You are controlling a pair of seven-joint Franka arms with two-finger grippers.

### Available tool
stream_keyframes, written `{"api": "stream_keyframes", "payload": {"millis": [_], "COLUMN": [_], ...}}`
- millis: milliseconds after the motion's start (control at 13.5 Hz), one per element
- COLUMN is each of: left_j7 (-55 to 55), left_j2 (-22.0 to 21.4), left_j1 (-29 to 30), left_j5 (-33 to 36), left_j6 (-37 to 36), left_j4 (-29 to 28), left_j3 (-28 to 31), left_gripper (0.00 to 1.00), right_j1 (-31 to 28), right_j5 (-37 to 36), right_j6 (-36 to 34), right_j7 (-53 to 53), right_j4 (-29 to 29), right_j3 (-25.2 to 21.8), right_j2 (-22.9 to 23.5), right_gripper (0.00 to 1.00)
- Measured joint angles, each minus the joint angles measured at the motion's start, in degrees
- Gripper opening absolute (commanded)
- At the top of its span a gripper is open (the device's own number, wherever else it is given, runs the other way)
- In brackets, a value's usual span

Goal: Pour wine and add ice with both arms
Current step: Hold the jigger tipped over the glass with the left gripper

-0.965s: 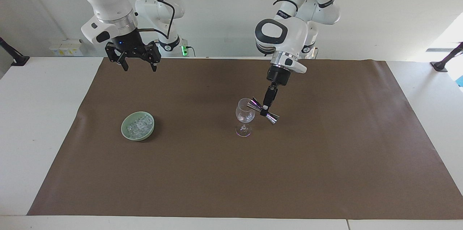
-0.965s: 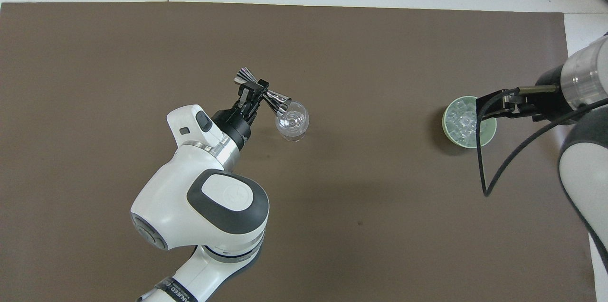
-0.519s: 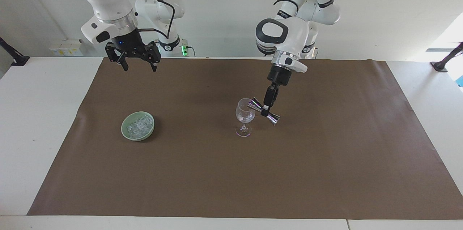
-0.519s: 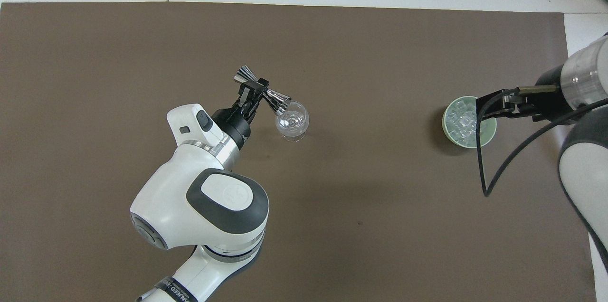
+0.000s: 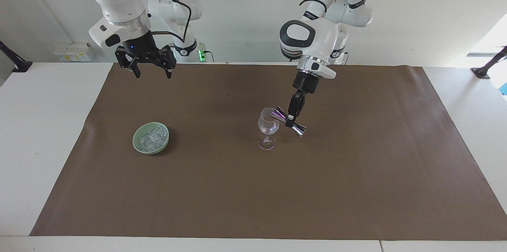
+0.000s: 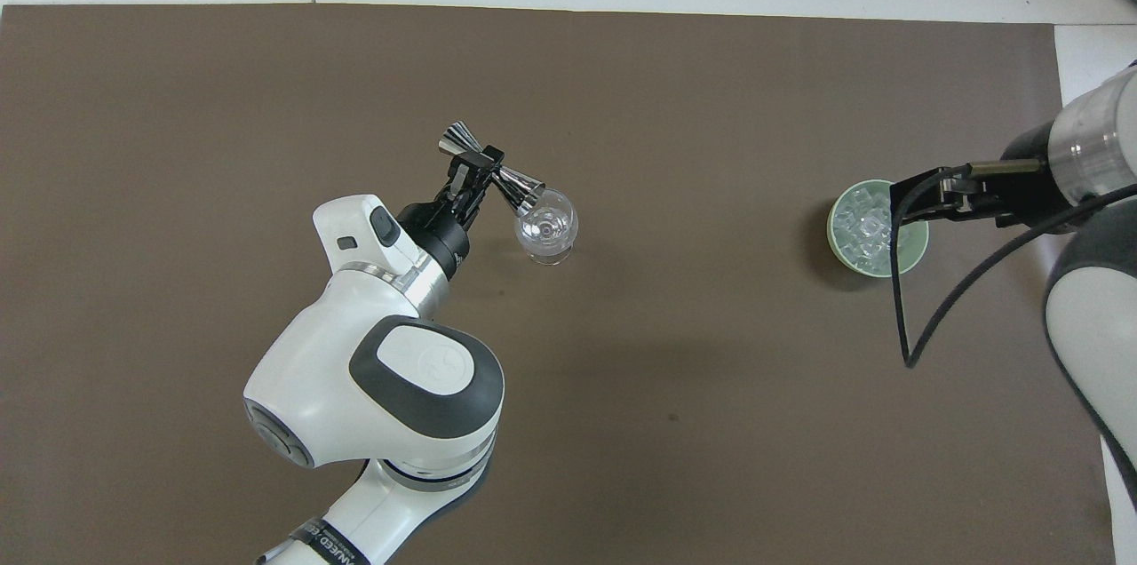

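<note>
Worktop [image 5: 47,133]: white, broad, carrying everything here.
Brown mat [image 5: 222,196]: spread flat over most of the worktop, under the glass and the bowl.
Left arm [image 5: 313,42]: white, reaching down over the middle of the mat.
Right arm [image 5: 119,10]: white, waiting raised over the mat's edge at its own end of the worktop.
Right gripper [image 5: 152,73]: hanging in the air, pointing down, fingers [image 5: 137,72] spread wide and holding nothing; well above the worktop, high above the bowl; in the overhead view partly covering the bowl's rim.
Left gripper [image 5: 291,119]: fingers pressed together, pinching the jigger at its narrow waist, just beside the wine glass.
Green bowl [image 5: 138,145]: small, round, standing on the mat toward the right arm's end.
Wine glass [image 5: 268,127]: clear, upright on its stem near the middle of the mat, well apart from the bowl.
Jigger [image 5: 288,121]: silver, double-ended, tilted, one end at the rim of the wine glass, the other pointing away and down.
Ice [image 5: 152,137]: heap of small clear cubes lying in the green bowl.
</note>
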Motion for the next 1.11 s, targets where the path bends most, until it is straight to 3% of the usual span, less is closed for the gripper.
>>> {"api": "stream_keyframes", "payload": {"millis": [1113], "left_j7": [2.27], "left_j2": [0.2], "left_j1": [-0.61], "left_j5": [1.0], "left_j6": [1.68], "left_j4": [0.81], "left_j3": [-0.19], "left_gripper": [0.0], "right_j1": [0.0], "right_j5": [0.0], "right_j6": [0.0], "right_j7": [0.0], "right_j4": [0.0], "right_j3": [0.0], "right_j2": [0.0], "right_gripper": [1.0]}}
